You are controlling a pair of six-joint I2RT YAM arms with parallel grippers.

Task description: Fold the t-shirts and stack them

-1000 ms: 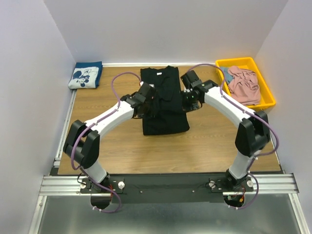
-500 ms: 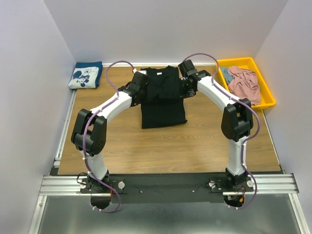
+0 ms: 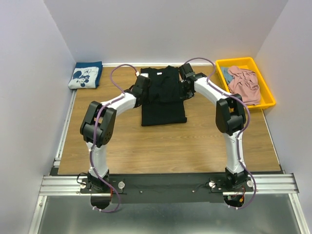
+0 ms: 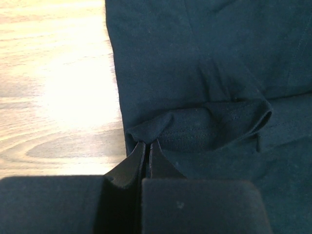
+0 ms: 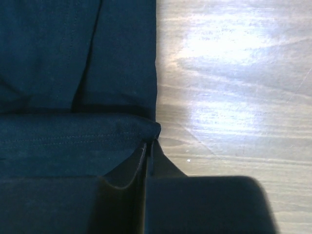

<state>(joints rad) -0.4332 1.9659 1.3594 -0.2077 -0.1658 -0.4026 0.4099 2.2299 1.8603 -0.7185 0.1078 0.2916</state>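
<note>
The black t-shirt (image 3: 163, 107) lies part-folded at centre, navy t-shirt (image 3: 85, 75) folded far-left, pink t-shirt (image 3: 243, 84) crumpled far-right.

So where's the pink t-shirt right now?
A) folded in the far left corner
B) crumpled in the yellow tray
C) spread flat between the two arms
B: the pink t-shirt lies bunched inside the yellow tray at the far right; the spread one is the black t-shirt.

The wooden table (image 3: 161, 146) holds a black shirt (image 3: 163, 109), navy shirt (image 3: 86, 76) and yellow bin (image 3: 235, 61).
</note>
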